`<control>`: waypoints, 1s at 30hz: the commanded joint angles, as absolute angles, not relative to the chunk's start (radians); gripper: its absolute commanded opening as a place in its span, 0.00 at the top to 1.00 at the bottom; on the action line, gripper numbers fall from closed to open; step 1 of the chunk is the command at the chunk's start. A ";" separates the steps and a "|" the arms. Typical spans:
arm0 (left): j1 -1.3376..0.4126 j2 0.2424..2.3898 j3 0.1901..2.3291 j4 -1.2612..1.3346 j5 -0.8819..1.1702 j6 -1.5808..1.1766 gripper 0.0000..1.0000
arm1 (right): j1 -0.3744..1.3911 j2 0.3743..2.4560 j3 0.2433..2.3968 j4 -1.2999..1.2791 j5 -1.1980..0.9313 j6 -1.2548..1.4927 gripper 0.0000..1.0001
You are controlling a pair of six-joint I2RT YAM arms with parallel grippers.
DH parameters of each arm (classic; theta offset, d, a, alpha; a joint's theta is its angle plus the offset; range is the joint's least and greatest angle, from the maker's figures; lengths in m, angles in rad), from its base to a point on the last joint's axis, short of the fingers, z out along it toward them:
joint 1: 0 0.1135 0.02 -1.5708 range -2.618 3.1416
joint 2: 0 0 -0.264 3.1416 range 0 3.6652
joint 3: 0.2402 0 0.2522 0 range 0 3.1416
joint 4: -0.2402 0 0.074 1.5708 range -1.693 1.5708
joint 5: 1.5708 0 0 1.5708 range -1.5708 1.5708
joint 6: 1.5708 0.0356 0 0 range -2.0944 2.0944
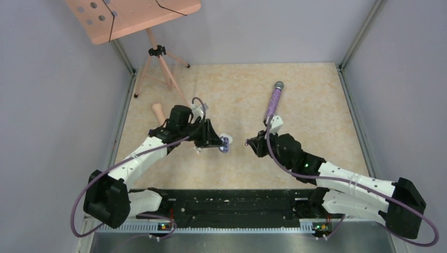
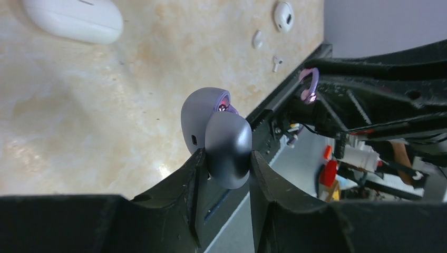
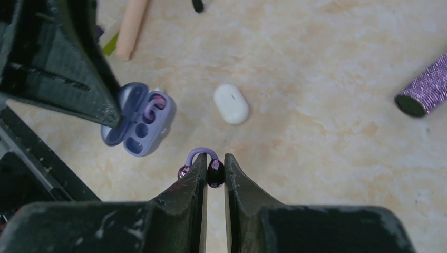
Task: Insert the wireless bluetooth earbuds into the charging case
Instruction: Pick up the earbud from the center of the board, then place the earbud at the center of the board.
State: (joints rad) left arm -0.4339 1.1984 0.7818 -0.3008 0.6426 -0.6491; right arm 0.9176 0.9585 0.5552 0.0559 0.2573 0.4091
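Right wrist cam: we see our right gripper (image 3: 213, 167) pinching one purple earbud (image 3: 215, 174) near the open purple charging case (image 3: 139, 129), which our left gripper (image 2: 227, 157) clamps by the lid, other earbud (image 3: 153, 104) seated inside.

A purple glitter microphone (image 1: 273, 103) is laid on the beige marbled bench (image 1: 321, 121) just right of centre, with its grey head toward the rear wall. A peach perforated board (image 1: 132, 16) is carried on a tripod (image 1: 157, 58) at the far left corner. A peach cylinder (image 1: 158, 112) lies near the tripod's feet.
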 commanded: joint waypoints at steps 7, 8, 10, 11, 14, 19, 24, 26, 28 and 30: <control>-0.438 1.310 0.858 -0.147 0.968 -0.761 1.00 | 1.025 0.841 0.332 0.654 0.238 0.106 1.00; -0.438 1.312 0.862 -0.146 0.967 -0.763 1.00 | 1.025 0.841 0.338 0.650 0.236 0.110 1.00; -0.439 1.311 0.872 -0.150 0.952 -0.763 1.00 | 1.025 0.848 0.365 0.610 0.259 0.149 1.00; -0.439 1.305 0.875 -0.151 0.931 -0.765 1.00 | 1.026 0.855 0.387 0.576 0.282 0.189 1.00; -0.439 1.254 0.859 -0.126 0.801 -0.790 1.00 | 1.025 0.896 0.489 0.341 0.440 0.402 1.00; -0.448 1.126 0.785 -0.056 0.540 -0.853 1.00 | 1.026 1.004 0.694 -0.096 0.625 0.791 1.00; -0.448 1.112 0.783 -0.111 0.445 -0.860 1.00 | 1.003 1.119 0.800 -0.400 0.670 1.069 1.00; -0.449 1.119 0.783 -0.167 0.408 -0.855 1.00 | 0.964 1.174 0.817 -0.533 0.662 1.172 1.00; -0.449 1.122 0.772 -0.185 0.395 -0.852 1.00 | 0.921 1.202 0.767 -0.581 0.624 1.228 1.00; -0.448 1.122 0.757 -0.182 0.403 -0.851 1.00 | 0.885 1.205 0.702 -0.580 0.571 1.282 1.00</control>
